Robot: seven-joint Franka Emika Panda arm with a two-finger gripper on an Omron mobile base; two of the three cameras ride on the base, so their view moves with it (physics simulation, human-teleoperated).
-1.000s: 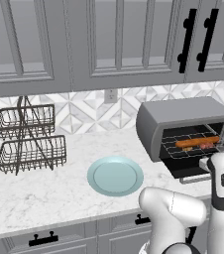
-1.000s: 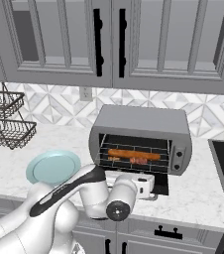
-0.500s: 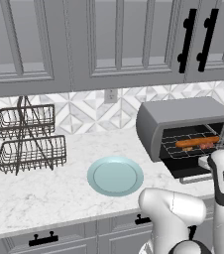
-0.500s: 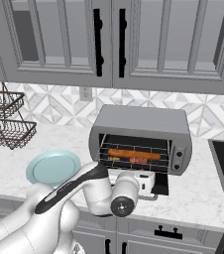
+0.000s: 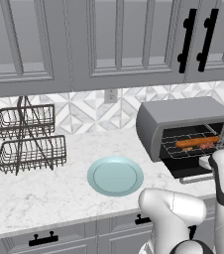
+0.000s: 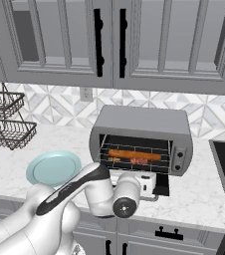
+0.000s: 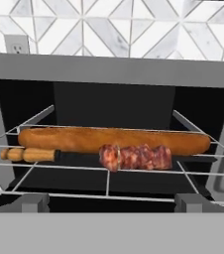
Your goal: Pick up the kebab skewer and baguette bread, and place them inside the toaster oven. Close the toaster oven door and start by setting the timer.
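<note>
Gripper (image 7: 106,211) wide open, holding nothing. Baguette bread (image 7: 114,140) and kebab skewer (image 7: 109,156) side by side on toaster oven (image 6: 144,124) rack, toaster oven door (image 5: 193,171) down.

Left base view: looks forward and down from behind the arm's left at the grey metal toaster oven (image 5: 186,130).
Right base view: same oven (image 6: 143,137), from the right.
Hand view: very near, facing straight into its dark cavity (image 7: 114,106).

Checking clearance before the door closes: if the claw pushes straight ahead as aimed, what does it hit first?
Probably the kebab skewer at the front of the wire rack, with the baguette bread just behind it inside the toaster oven. Depth is unclear, so this is a guess.
</note>
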